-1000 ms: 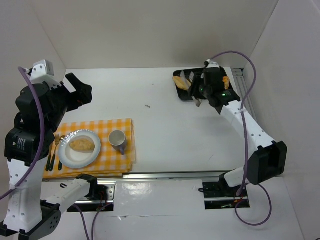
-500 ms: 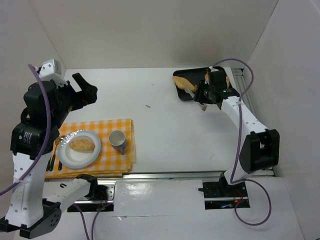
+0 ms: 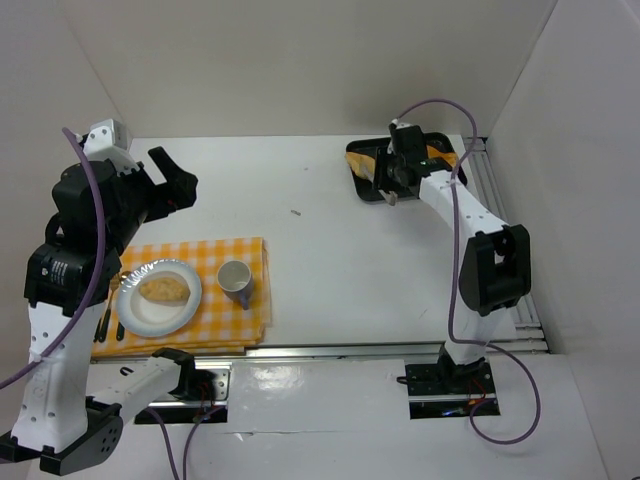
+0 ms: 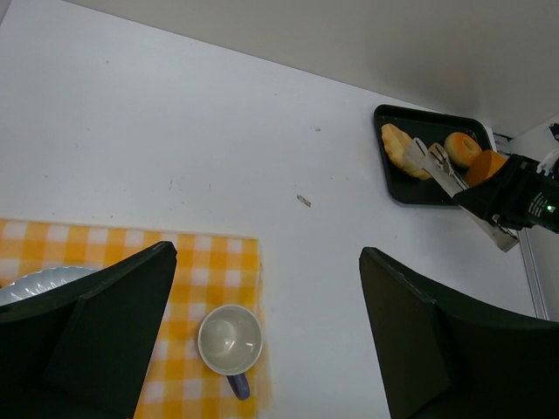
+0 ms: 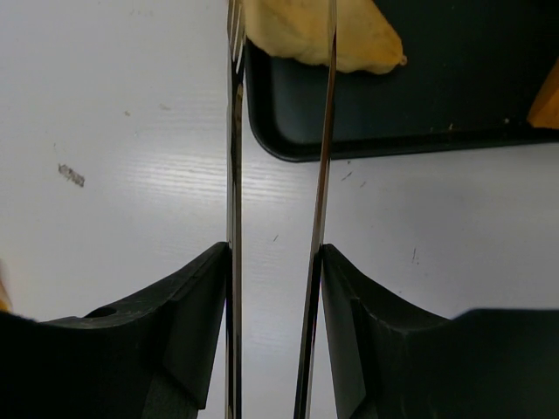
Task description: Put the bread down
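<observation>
Right wrist view: right gripper (image 5: 272, 253) clamped on metal tongs (image 5: 233, 157), blades narrow. Tips straddle long pale bread (image 5: 301, 30) at left end of black tray (image 5: 419, 105), far right of table. Cannot tell if bread pinched. Left gripper (image 4: 266, 262) wide, empty, above checkered placemat (image 4: 210, 253). Plate (image 3: 132, 320) near left, likely drop spot.

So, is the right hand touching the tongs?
Touching. The right wrist view shows the right hand with its fingers pressed against the outer sides of both arms of the tongs.

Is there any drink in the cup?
No, the cup on the checked cloth is empty; you can see its bare white bottom.
</observation>
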`<act>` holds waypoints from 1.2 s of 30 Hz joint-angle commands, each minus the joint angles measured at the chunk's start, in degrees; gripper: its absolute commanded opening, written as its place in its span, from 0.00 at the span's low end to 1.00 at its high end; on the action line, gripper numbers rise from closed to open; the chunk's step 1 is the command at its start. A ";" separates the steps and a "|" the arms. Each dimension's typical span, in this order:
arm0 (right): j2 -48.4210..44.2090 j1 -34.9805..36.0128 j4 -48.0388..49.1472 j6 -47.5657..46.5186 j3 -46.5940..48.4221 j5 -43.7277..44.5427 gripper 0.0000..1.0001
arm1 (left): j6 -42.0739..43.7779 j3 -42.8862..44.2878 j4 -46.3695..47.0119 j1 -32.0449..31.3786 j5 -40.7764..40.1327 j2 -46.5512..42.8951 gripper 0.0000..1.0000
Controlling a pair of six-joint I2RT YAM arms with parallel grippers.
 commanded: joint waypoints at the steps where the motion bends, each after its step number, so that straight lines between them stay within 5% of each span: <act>1: 2.44 1.32 0.12 -1.83 5.33 4.15 0.52 | 1.24 0.08 2.80 0.32 0.17 -0.44 1.00; 23: 5.63 3.61 -4.55 -4.03 10.00 2.84 0.54 | 1.77 -0.45 2.80 0.32 -0.36 -0.97 1.00; 36: 11.33 5.28 -8.06 -5.70 14.92 10.74 0.54 | 1.77 -0.97 2.80 0.32 -0.88 -1.49 1.00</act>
